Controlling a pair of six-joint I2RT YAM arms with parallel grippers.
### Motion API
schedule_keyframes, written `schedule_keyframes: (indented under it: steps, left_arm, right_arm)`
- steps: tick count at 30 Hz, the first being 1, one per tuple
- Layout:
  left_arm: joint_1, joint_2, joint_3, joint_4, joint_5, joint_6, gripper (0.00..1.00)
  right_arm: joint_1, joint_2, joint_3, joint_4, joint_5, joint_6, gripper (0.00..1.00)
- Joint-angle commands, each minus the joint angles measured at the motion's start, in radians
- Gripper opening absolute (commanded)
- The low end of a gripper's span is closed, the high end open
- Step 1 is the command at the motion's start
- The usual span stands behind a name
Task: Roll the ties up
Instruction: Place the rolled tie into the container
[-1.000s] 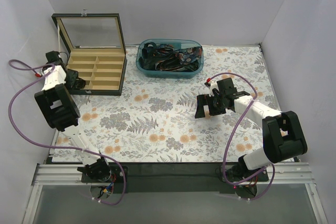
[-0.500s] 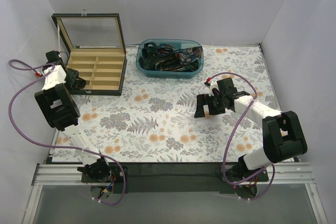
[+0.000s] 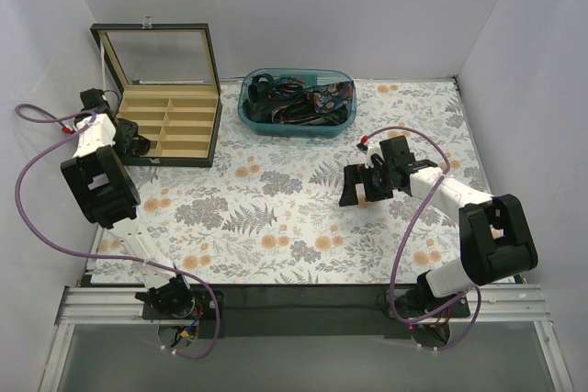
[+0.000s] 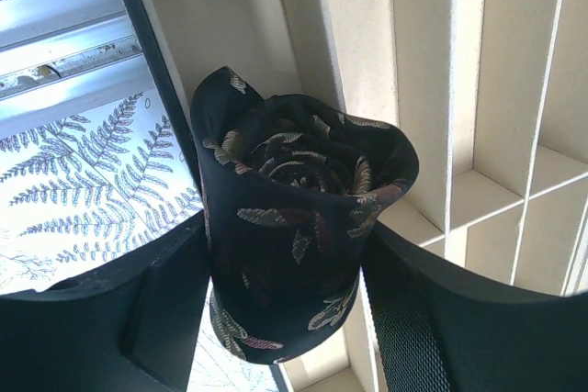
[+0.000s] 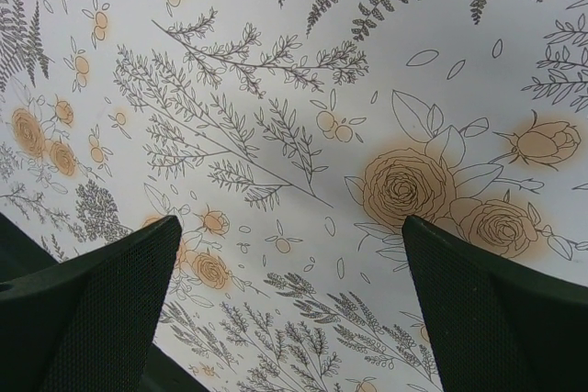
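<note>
The left gripper [image 4: 285,305] is opening around 1 rolled tie [image 4: 294,199], at the corner compartment of the divided box [image 4: 418,61]. The right gripper [image 5: 289,296] is wide open and empty over the tablecloth [image 5: 276,89]. The fabric looks light, soft and a little slippery, so I judge the roll can spring open unless it is pinched gently across its coils.

A black-framed, tan-lined divided box [image 3: 179,130] with its glass lid [image 3: 158,54] raised stands far left on the fern-and-rose printed tablecloth [image 3: 276,218]. An oval teal plastic tub [image 3: 294,128] sits near its right.
</note>
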Motion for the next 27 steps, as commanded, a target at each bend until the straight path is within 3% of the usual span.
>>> schedule_keyframes:
  steps: [1, 8, 12, 13, 14, 27]
  left_arm:
    - [0.004, -0.055, 0.024, -0.028, -0.013, 0.007, 0.57]
    - [0.006, -0.088, -0.001, -0.018, -0.033, 0.007, 0.58]
    - [0.004, -0.088, 0.004, -0.015, -0.027, 0.012, 0.63]
    - [0.004, -0.09, 0.005, -0.015, -0.027, 0.012, 0.7]
    - [0.004, -0.088, 0.005, -0.015, -0.027, 0.012, 0.71]
    - [0.004, -0.125, 0.01, -0.018, -0.053, 0.036, 0.72]
  right_arm:
    - [-0.004, -0.004, 0.001, 0.018, -0.02, -0.013, 0.95]
    - [-0.005, 0.004, 0.001, 0.02, -0.036, -0.014, 0.94]
    - [-0.004, 0.004, -0.001, 0.021, -0.039, -0.014, 0.94]
    - [-0.004, 0.004, -0.002, 0.02, -0.039, -0.014, 0.94]
    - [-0.005, 0.002, -0.002, 0.02, -0.039, -0.014, 0.94]
    - [-0.005, 0.011, -0.002, 0.021, -0.048, -0.016, 0.94]
